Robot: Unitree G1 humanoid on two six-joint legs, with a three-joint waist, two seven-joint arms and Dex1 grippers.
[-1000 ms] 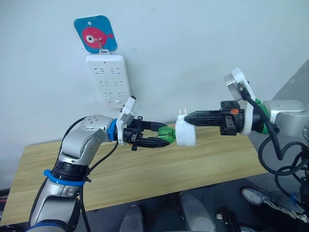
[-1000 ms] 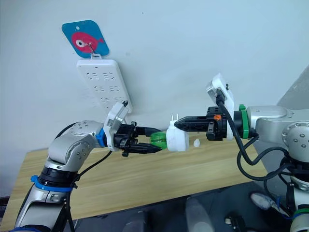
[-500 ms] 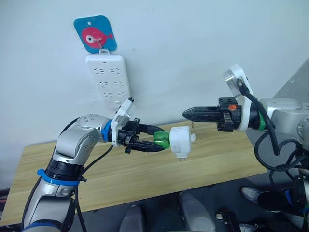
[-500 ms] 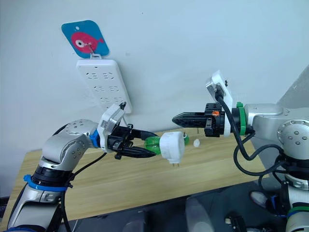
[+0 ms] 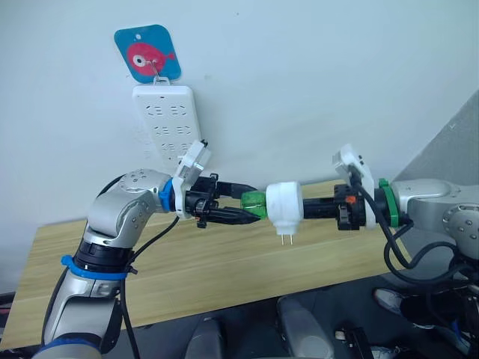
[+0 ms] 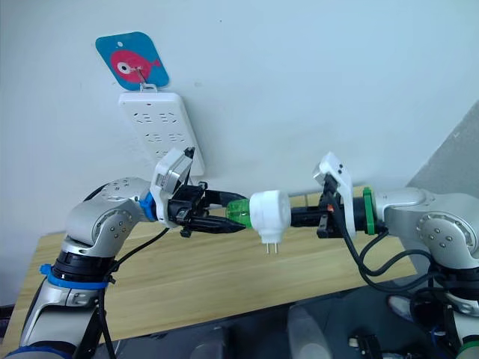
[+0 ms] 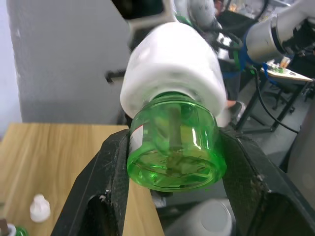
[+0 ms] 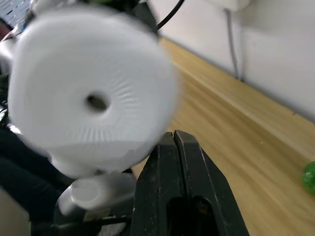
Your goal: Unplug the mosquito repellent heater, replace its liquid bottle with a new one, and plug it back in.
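The power strip [image 5: 168, 122] on the wall has no plug in it. Left fingers [image 5: 241, 209] are clamped on the green bottle [image 5: 254, 205], screwed into the white heater [image 5: 284, 209], prongs down, held above the worktop [image 5: 194, 273]. Right fingers [image 8: 177, 162] are pressed together, empty, behind the heater. Replugging remains; whether this bottle is the new one, I can't tell.

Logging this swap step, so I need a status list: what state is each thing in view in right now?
mosquito repellent heater: unplugged, held in mid-air, prongs pointing down.
green bottle: seated in the heater, lying sideways, clamped.
left gripper: shut on the green bottle.
right gripper: shut, tips at the heater's back face.
power strip: hanging on the wall, visible sockets empty.
white cap: lying loose on the table.
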